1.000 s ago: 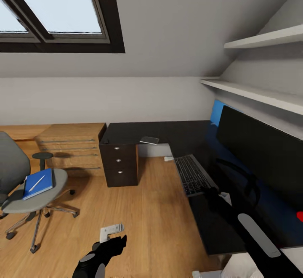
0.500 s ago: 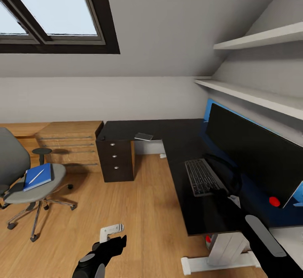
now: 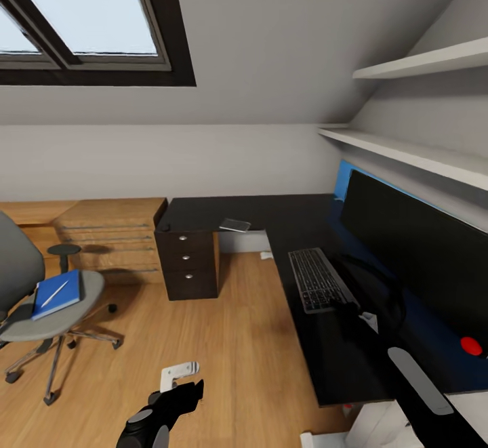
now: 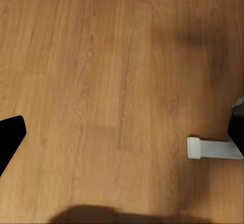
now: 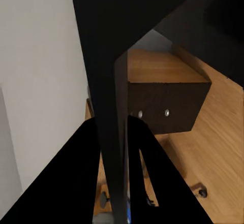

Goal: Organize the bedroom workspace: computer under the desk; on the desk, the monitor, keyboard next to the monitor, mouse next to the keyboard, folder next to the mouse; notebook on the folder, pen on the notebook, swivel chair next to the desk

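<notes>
Right jaws (image 3: 352, 314) are out on the desk (image 3: 271, 214), down by the foot of the monitor (image 3: 420, 251) and right at the near end of the keyboard (image 3: 315, 278). In the wrist cam a thin dark slab runs straight between my fingers (image 5: 76, 183), so I'd call them clamped on the keyboard's edge.

Monitor and keyboard are both on the desk, side by side, so my guess is this is just placing the keyboard next to the monitor. My tips:
- Slide it, don't lift. The monitor's a big thin panel on a small round base, so it'll tip easily.
- Watch the monitor, because the wrist is right next to it.

The right arm is stretched forward and across, forearm low over the desk's front edge. The left arm hangs low over the wood floor with the left jaws (image 3: 183, 388) spread wide and nothing in them.

The folder (image 3: 68, 295) is on the swivel chair (image 3: 27, 329), well away from the desk, with the pen (image 3: 54, 294) lying on it.
</notes>
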You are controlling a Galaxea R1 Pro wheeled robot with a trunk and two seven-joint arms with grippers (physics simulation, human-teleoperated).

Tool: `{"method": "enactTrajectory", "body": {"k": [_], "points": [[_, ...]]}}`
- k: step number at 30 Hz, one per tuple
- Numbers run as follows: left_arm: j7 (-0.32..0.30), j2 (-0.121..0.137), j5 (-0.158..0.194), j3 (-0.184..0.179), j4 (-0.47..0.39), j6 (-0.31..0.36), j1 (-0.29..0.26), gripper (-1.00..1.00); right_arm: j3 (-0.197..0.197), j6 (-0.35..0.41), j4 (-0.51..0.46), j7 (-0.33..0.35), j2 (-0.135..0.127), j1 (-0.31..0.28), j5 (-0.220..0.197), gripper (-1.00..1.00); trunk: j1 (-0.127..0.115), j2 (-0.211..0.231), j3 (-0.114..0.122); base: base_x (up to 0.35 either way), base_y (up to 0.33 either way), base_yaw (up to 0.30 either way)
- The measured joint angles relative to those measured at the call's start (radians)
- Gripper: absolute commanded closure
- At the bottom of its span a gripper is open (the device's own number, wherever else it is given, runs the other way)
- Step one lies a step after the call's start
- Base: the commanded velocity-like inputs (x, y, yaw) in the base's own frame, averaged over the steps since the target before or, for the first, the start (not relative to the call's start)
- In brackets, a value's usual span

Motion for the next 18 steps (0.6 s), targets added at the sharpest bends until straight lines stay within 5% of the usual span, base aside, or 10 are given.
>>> {"method": "enactTrajectory", "body": {"k": [6,18], "points": [[-0.001,0.000,0.000,0.003,0.009,-0.001,0.000,-1.00,0.001,0.000,0.024,0.015,0.000,0.000,0.001,1.00,0.000,0.000,0.000,0.212,-0.007,0.000],[0.000,0.001,0.000,0.004,0.015,-0.003,0.000,-1.00,0.002,-0.002,0.039,0.015,0.000,0.000,0.007,1.00,0.001,0.000,0.000,0.109,-0.188,0.000]]}}
